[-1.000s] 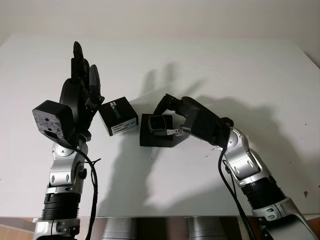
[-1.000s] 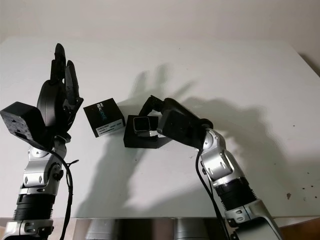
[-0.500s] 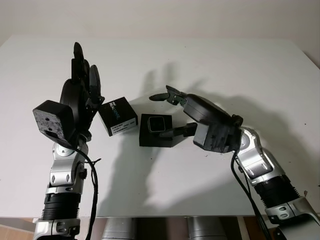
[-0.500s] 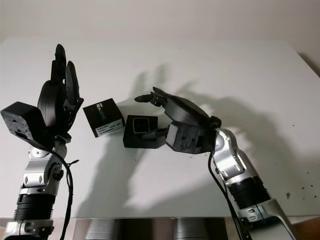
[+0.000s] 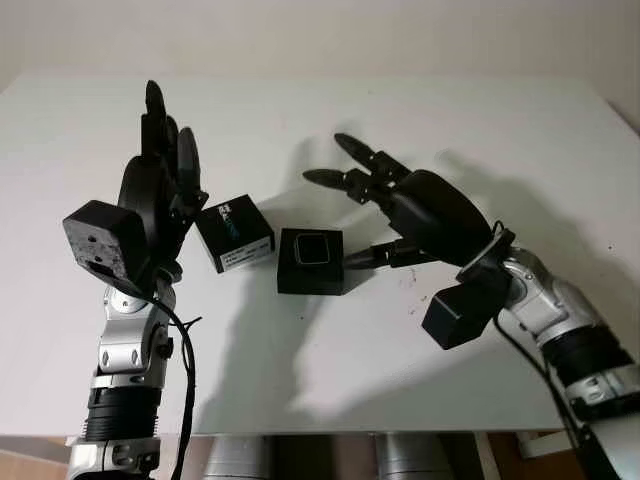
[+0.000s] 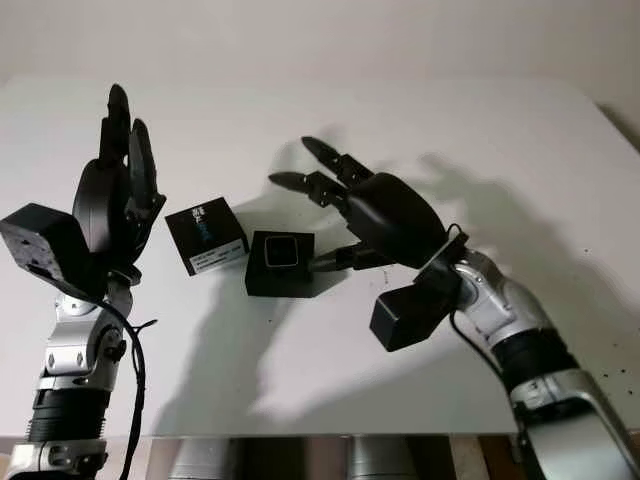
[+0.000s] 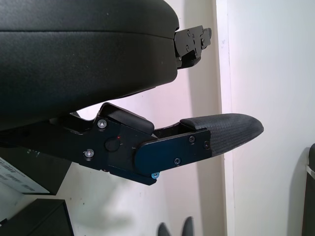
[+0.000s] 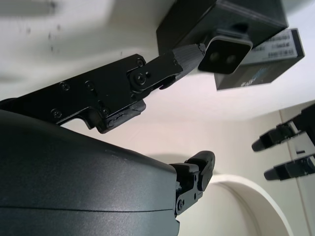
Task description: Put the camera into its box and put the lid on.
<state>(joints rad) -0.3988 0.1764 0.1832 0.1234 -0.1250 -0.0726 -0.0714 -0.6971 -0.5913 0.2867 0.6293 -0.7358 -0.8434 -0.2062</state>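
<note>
Our camera [image 5: 315, 247] sits in its box [image 5: 310, 275] beside our right hand's [image 5: 425, 215] wide, empty fingers [image 5: 345, 180]; the lid [image 5: 235, 232] waits by our raised, open left hand [image 5: 160, 200].

We see a bright scene, with strong light coming from the left and above. On the white table [image 5: 500, 110] both raised hands throw soft dark shadows to the right: the right hand [image 5: 400, 205] makes a finger-shaped shadow behind it, and the left hand [image 5: 160, 190] darkens the table toward the middle. The far table edge looks a little washed out. In the wrist views the near black shells are big and soft, while the camera [image 8: 227, 54] stays quite sharp.
</note>
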